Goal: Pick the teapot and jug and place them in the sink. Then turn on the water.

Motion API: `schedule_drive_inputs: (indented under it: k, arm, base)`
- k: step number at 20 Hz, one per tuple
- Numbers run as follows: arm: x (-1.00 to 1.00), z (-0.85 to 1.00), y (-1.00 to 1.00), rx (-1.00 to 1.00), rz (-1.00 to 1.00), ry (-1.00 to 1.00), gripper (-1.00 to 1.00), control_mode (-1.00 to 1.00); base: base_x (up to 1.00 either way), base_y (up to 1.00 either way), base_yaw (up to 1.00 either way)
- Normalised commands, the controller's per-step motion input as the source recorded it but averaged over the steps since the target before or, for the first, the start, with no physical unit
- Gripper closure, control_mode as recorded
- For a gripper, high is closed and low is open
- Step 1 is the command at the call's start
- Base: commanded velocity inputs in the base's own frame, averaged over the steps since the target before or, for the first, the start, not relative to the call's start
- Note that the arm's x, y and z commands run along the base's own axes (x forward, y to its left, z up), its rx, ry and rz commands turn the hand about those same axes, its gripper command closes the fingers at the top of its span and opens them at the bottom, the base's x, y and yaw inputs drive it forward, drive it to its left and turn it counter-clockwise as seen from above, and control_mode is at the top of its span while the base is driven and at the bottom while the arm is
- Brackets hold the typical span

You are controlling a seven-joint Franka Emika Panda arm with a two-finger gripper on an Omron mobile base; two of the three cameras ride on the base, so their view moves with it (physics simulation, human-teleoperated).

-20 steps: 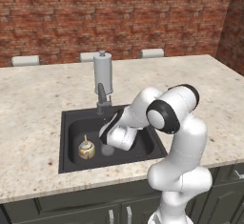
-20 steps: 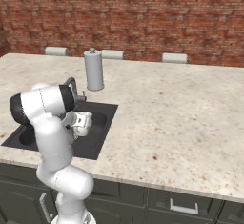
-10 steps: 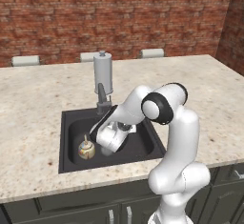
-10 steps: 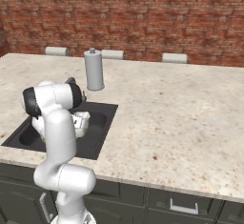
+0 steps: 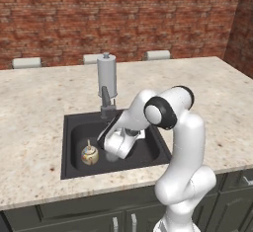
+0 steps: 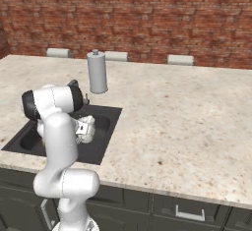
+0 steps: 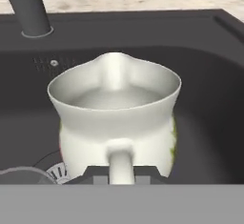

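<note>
Jug (image 7: 114, 118) upright inside the dark sink (image 7: 209, 66), its handle gripped by the nearly closed gripper (image 7: 121, 174), pouring lip pointing away toward the tap (image 7: 35, 4) at the basin's back edge. The hand view alone shows the handle between the fingers and a drain grille beside the jug's base. From the left base view, the teapot (image 5: 90, 154) sits on the basin floor, just beside the gripper (image 5: 112, 153); a grey canister (image 5: 106, 75) stands behind the tap.
</note>
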Motion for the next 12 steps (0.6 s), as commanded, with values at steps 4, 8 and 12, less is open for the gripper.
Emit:
schedule_drive_inputs:
  k: [4,8,12]
  arm:
    - [0.00,-0.26,-0.28,0.00,0.00,-0.02,1.00,-1.00]
    - [0.00,-0.19,-0.01,0.00,0.00,-0.01,1.00,-1.00]
    - [0.00,-0.18,0.00,0.00,0.00,0.00,1.00,-1.00]
  base:
    - [0.00,0.00,0.00]
    - [0.00,0.00,0.00]
    - [0.00,0.00,0.00]
